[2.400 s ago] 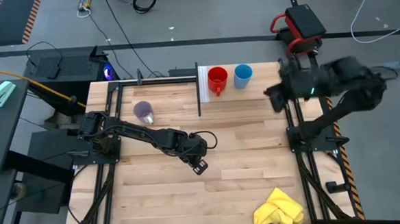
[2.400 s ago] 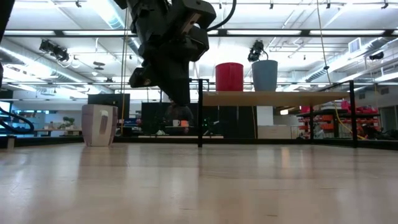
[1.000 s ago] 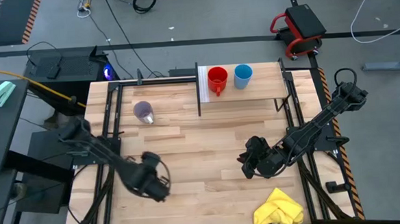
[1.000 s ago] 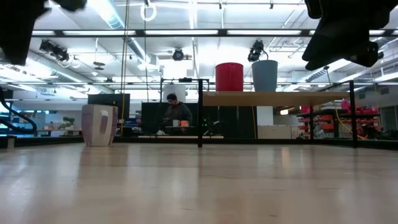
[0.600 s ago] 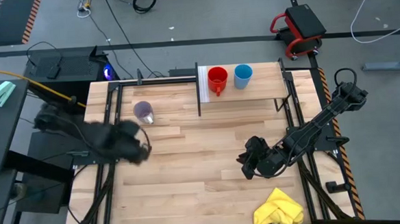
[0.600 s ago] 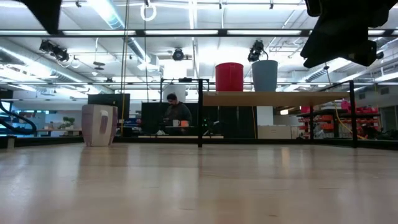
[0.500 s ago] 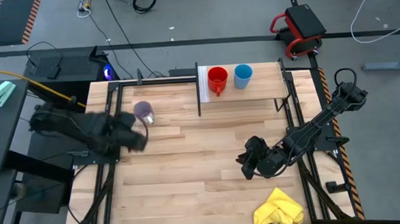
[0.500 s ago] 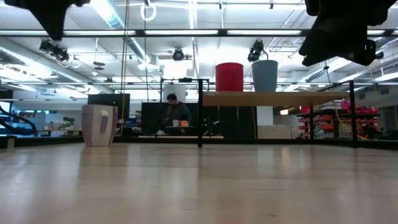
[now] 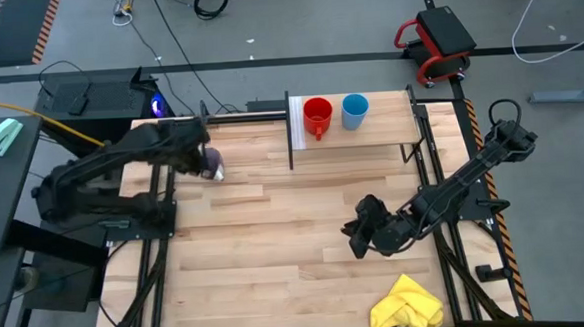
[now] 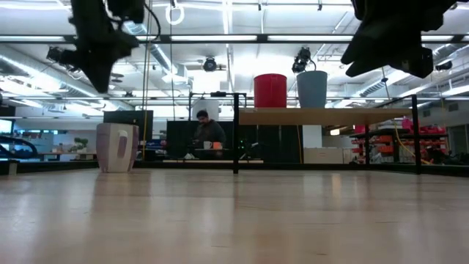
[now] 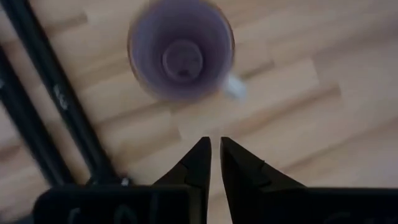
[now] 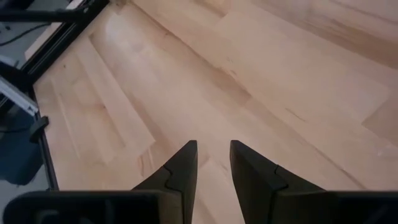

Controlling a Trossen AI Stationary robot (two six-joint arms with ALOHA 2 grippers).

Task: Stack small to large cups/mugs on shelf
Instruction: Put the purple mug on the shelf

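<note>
High view shows you the left gripper (image 9: pixel 204 160) above the purple-grey cup (image 9: pixel 213 169), red mug (image 9: pixel 318 115) and light-blue cup (image 9: pixel 355 109) on the shelf (image 9: pixel 371 132). Left wrist view: your fingertips (image 11: pixel 200 152) barely parted, empty. Right wrist view: right gripper (image 12: pixel 213 148) released over bare table (image 12: pixel 280 81).

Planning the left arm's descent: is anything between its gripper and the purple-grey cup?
No. In the left wrist view, only bare wooden table separates the left gripper from the purple-grey cup.
</note>
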